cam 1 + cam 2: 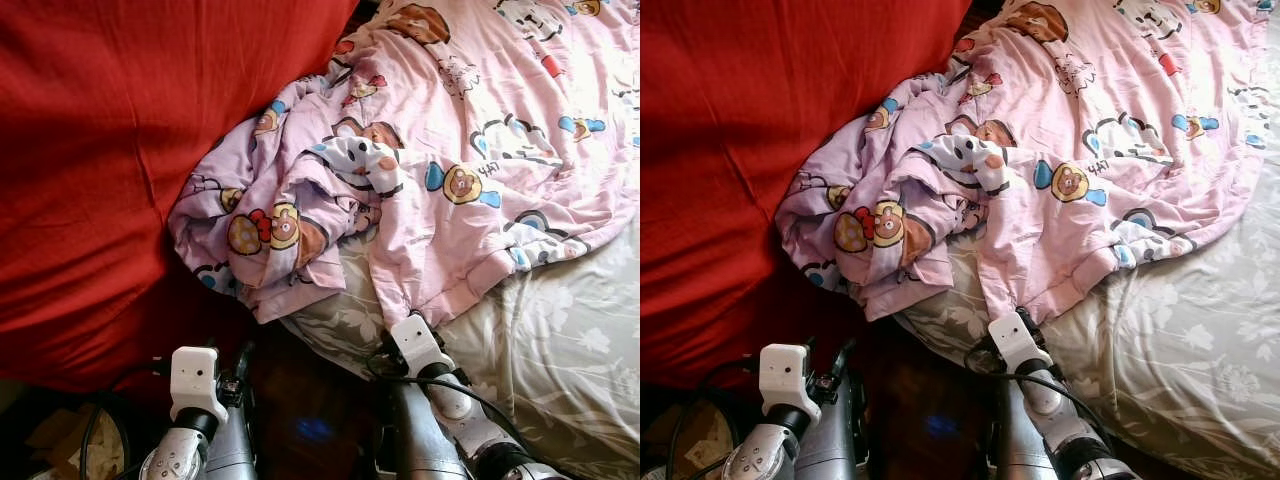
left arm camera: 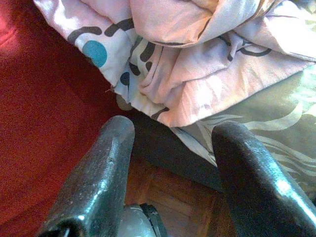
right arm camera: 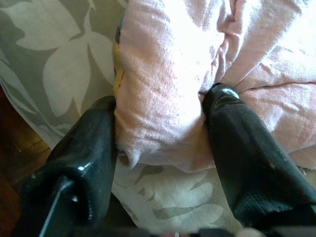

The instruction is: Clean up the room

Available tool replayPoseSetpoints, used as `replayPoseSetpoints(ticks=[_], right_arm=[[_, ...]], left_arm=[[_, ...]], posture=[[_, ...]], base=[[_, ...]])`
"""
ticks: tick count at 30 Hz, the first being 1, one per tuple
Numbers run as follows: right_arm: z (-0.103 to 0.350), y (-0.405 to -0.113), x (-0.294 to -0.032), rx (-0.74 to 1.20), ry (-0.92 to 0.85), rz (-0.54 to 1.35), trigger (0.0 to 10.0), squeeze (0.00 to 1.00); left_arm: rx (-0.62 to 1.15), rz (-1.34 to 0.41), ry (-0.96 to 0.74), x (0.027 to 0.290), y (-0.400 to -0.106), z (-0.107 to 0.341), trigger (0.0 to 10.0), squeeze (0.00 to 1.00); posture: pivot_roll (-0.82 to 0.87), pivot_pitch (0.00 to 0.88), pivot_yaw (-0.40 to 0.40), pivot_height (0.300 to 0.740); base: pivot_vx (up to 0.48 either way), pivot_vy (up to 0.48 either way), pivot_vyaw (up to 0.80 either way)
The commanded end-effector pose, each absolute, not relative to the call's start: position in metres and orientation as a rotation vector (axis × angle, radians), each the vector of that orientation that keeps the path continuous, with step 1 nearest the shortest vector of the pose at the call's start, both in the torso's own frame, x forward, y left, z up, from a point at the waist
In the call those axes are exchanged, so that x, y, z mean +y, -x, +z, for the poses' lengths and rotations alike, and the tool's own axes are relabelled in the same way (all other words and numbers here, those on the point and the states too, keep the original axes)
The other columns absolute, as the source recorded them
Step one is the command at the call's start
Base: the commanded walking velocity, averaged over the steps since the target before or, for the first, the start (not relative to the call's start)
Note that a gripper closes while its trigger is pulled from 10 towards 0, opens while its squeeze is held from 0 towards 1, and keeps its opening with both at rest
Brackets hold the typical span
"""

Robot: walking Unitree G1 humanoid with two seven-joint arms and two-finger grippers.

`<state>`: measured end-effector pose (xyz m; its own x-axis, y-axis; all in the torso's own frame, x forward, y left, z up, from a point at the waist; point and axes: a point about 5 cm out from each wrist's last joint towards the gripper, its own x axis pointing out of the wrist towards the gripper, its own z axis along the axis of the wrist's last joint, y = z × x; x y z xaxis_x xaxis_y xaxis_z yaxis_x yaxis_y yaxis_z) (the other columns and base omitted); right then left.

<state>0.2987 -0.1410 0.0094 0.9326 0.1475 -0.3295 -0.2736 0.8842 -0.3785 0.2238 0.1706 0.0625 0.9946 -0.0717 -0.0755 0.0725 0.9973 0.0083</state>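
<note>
The right gripper [image 3: 160,123] is reaching over the bed's edge, its jaws closing around a hanging corner of the pink cartoon-print blanket [image 1: 470,150]; the fold of pink fabric is sitting squarely between the two black fingers [image 3: 247,148], pressed on both sides. Beyond the jaws the blanket is lying crumpled across the bed, bunched into a heap towards the red cover [image 1: 110,160]. Under the jaws, the grey floral sheet [image 1: 560,350] is showing.

The left gripper [image 2: 170,148] is hovering lower, its jaws standing apart and holding nothing. Just ahead of them the bunched blanket edge is overhanging the mattress side; the red cover is lying off one finger, the floral sheet off the other, and the dark wooden floor [image 2: 173,192] is showing between and beneath them.
</note>
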Motion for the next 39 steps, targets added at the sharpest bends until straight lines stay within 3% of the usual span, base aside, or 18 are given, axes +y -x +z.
replayPoseSetpoints(ticks=[1, 13, 26, 34, 39], right_arm=[[0.000, -0.290, -0.148, 0.350, 0.411, 0.202, 0.0, 0.00], [0.007, -0.297, -0.152, 0.322, 0.388, 0.177, 0.0, 0.00], [0.014, -0.300, -0.166, 0.291, 0.214, 0.069, 0.0, 0.00], [0.033, -0.303, -0.165, 0.140, 0.042, 0.046, 0.0, 0.00], [0.041, -0.288, -0.168, 0.030, -0.044, 0.000, 0.0, 0.00]], left_arm=[[0.118, -0.061, -0.016, 0.172, -0.220, 0.054, 10.0, 0.00], [0.102, -0.047, -0.017, 0.173, -0.231, 0.055, 10.0, 0.00], [0.100, -0.035, -0.013, 0.175, -0.243, 0.051, 10.0, 0.00], [0.092, -0.033, -0.011, 0.176, -0.243, 0.049, 10.0, 0.00], [0.088, -0.034, 0.006, 0.175, -0.248, 0.048, 10.0, 0.00]], posture=[[0.08, 0.322, -0.055, 0.576], [0.06, 0.281, -0.057, 0.576], [0.03, 0.227, -0.057, 0.576], [0.01, 0.209, -0.054, 0.576], [0.00, 0.207, -0.047, 0.576]], base=[[0.000, 0.000, 0.00], [0.000, 0.000, 0.00], [0.000, 0.000, 0.00], [0.000, 0.000, 0.00], [0.000, 0.000, 0.00]])
